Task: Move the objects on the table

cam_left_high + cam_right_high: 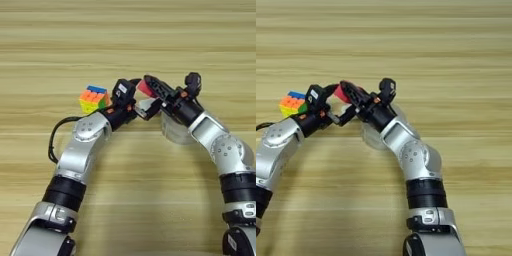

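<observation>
Here, glossy multicoloured puzzle cube [94, 98].

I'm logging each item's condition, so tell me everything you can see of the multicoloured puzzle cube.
The multicoloured puzzle cube is a small block of glossy, plastic-looking square tiles: blue on top, orange on the facing side, with yellow and green lower down. It sits on the table, turned so a corner faces the camera. The left gripper is right beside it on its right; whether they touch cannot be told. Nothing else is near it, and it looks intact.
</observation>
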